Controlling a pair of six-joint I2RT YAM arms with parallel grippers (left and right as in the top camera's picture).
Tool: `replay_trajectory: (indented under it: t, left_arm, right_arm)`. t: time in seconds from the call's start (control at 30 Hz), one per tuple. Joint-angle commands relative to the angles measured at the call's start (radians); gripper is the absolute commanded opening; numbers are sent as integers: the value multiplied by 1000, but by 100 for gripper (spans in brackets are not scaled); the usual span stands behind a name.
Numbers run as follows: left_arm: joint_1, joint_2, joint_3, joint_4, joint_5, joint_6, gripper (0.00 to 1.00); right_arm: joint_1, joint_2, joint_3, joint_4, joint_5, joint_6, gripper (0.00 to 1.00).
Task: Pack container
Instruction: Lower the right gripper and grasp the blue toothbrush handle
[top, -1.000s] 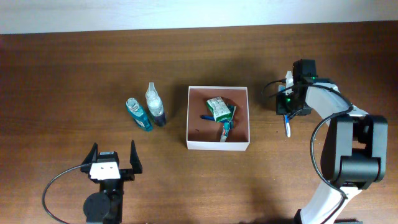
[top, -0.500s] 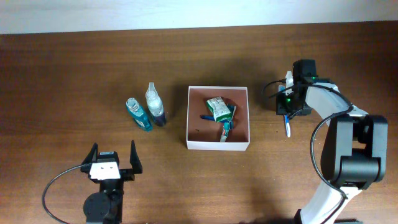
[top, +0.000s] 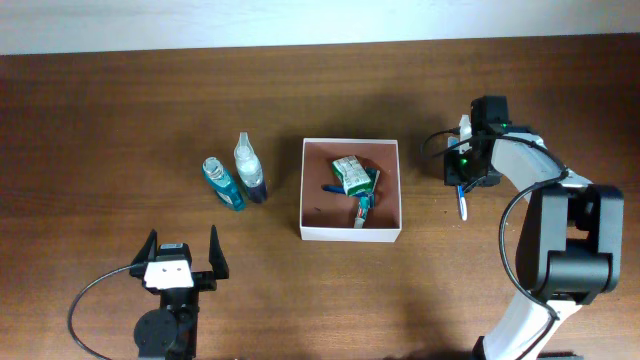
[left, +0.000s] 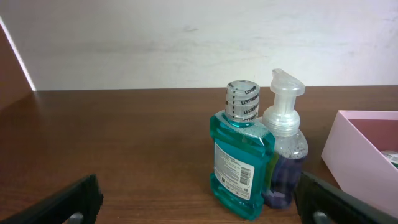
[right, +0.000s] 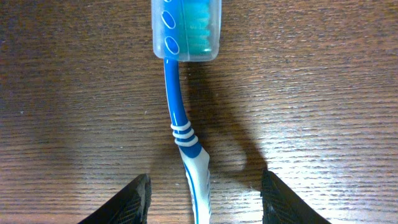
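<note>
While the left gripper is spread wide and the right one is partly open, neither has hold of anything.

Right gripper (right: 205, 200): the fingers are partly open, with the tips at the bottom left and bottom right of the wrist view. The toothbrush (right: 179, 118) handle runs up between them with bare wood on both sides, so I see no contact. The brush lies flat on the wooden table (top: 120, 110), its blue-and-white handle at the bottom of the frame. Its bristle head is at the top under a translucent blue cap (right: 185, 28).

Left gripper (top: 182, 248): fully spread and empty. It sits at the lower left of the overhead frame, touching nothing.

The container (top: 350, 234) is at the centre of the overhead frame, open-topped, with white walls and a reddish-brown floor. It lies left of my right gripper, near but apart, with bare table between. From my left gripper it is up and to the right, well apart.

Inside it, a green-and-white packet (top: 350, 175) lies upper middle. A slim blue-green item (top: 362, 206) lies just below, too small to identify. I can't tell whether they touch or overlap.

Left of the container stand a teal Listerine mouthwash bottle (left: 239, 168) and a clear foaming pump bottle (left: 285, 149) with purple liquid low down. Both are upright, side by side, touching or nearly so. In the left wrist view they stand mid-frame beyond my fingers, with the container's corner at the right edge.
</note>
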Motion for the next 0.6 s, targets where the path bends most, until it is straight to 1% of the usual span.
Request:
replay_trajectory:
  t: [0.0, 0.23, 0.27, 0.3, 0.37, 0.57]
  left_arm:
    - [0, -6, -8, 0, 10, 19, 100]
    - [0, -6, -8, 0, 11, 19, 100]
    - [0, -6, -8, 0, 10, 19, 100]
    - [0, -6, -8, 0, 10, 19, 99]
    - [0, -6, -8, 0, 10, 19, 99]
    - [0, -6, -8, 0, 10, 19, 100]
  right_arm:
    - [-5, 35, -22, -14, -14, 5, 51]
    - [-5, 35, -22, -8, -14, 5, 51]
    - [-5, 35, -22, -8, -14, 5, 52]
    - [-5, 35, -22, -8, -14, 5, 57]
    - [-5, 35, -22, -8, -13, 5, 62]
    - [-5, 35, -22, -3, -9, 4, 61]
